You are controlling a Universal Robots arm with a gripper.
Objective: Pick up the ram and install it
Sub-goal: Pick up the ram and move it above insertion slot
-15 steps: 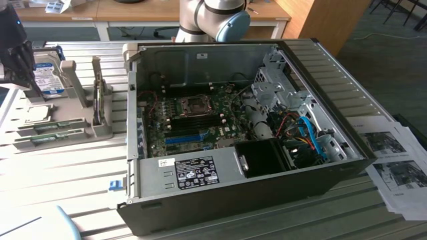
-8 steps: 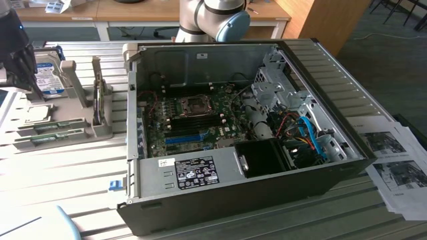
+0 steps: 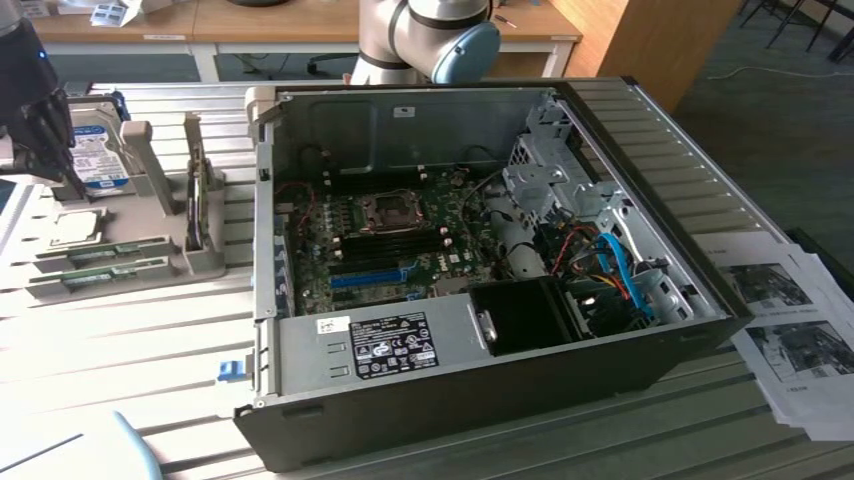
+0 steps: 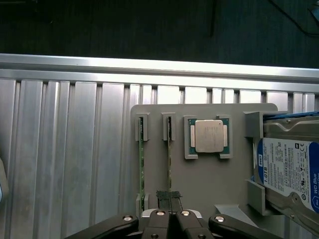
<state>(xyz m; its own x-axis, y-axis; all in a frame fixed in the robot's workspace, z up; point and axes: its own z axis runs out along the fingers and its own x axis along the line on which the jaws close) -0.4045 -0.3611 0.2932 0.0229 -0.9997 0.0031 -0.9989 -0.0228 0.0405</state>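
**Wrist view.** Gripper (image 4: 169, 198) cut off by the frame edge. Its closed tips hide the end of one ram (image 4: 169, 159) at the holder's (image 4: 209, 179) edge, and contact cannot be told. Both ram sticks are seen edge-on, chips not discernible. Drive (image 4: 286, 172) cut off by the frame edge.

**Exterior view.** Arm (image 3: 427, 40) cut off above. A blurred dark shape (image 3: 30, 105) at the exterior view's left covers part of the drive. Papers (image 3: 787, 330) cut off at the exterior view's right.
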